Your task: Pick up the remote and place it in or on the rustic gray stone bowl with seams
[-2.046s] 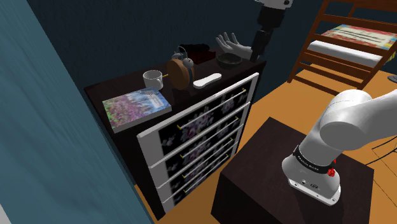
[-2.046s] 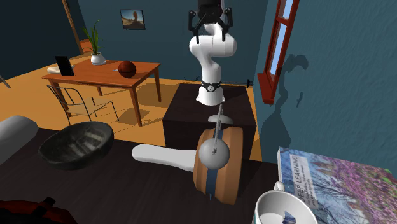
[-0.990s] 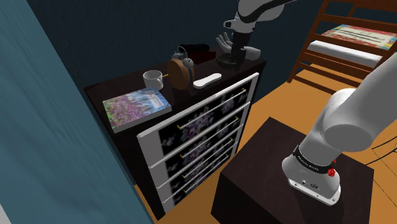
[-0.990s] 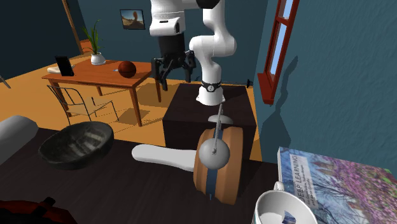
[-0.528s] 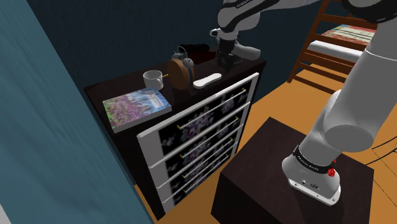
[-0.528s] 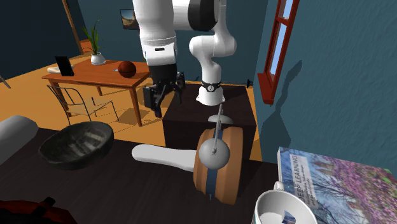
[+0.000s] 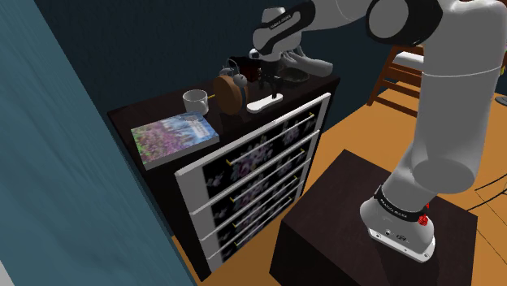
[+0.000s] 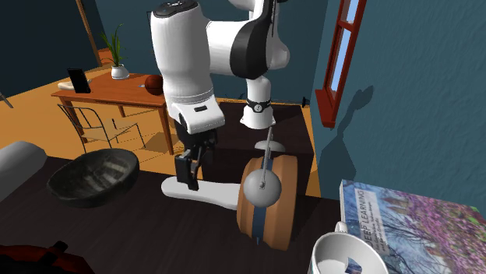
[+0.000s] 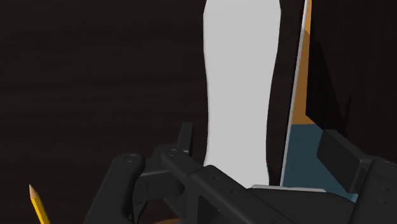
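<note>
White remote [image 8: 204, 191] lay on the dresser [image 7: 244, 191], near the dark bowl [image 8: 93, 177], and the tool [image 8: 188, 177] hung over it, fingers apart, apparently to straddle its width.

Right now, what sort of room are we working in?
Probably a bedroom: a wooden bunk bed stands in the background, the work surface is a dresser with flowered drawer fronts, and a wooden desk with a chair stands nearby.
</note>
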